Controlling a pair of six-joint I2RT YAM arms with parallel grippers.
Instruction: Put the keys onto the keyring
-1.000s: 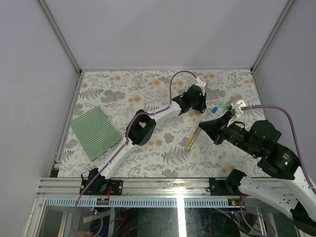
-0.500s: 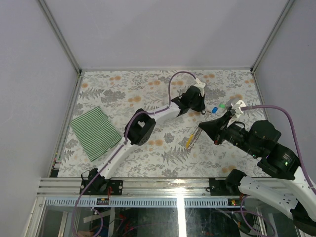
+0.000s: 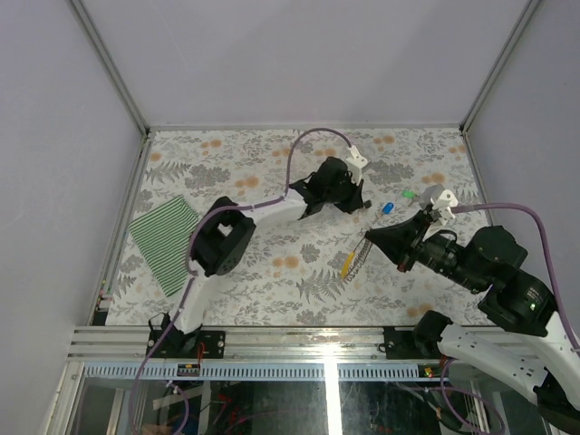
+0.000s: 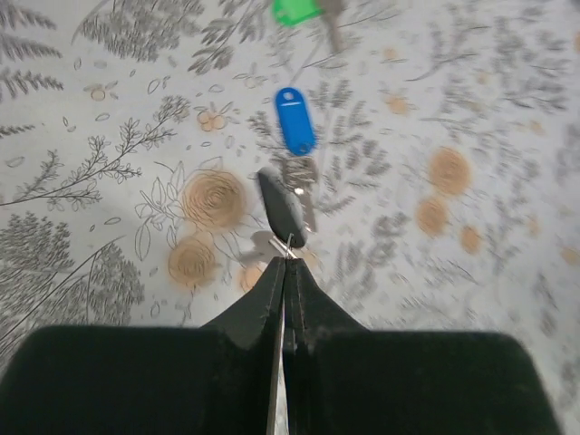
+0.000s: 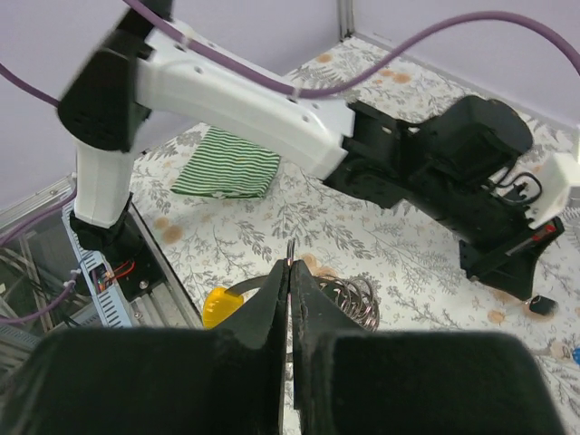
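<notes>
1. The right gripper (image 5: 290, 272) has its fingers pressed together on a thin wire bit of the keyring (image 5: 349, 301). The chain and the yellow tag (image 5: 222, 306) hang just under the fingertips. The fingers pinch very little wire, so a bump could make the ring twist or slip out.
2. The left gripper (image 4: 285, 263) has its fingers pressed together too. A tiny shiny bit shows right at the tips, but I cannot tell if they hold anything. Closed fingers cannot pick up a key, so they may need to open first.
3. Just past the left fingertips lies the blue key (image 4: 295, 120). It is flat on the table (image 4: 471, 272), with its metal end toward the fingers. It is small and flat, so closed tips could push it away.
4. Farther past the fingertips lies the green key (image 4: 294, 9), near the blue one. If the blue key slides, it could knock the green one.
5. The two grippers are near each other. They could bump when a key is brought to the ring.
</notes>
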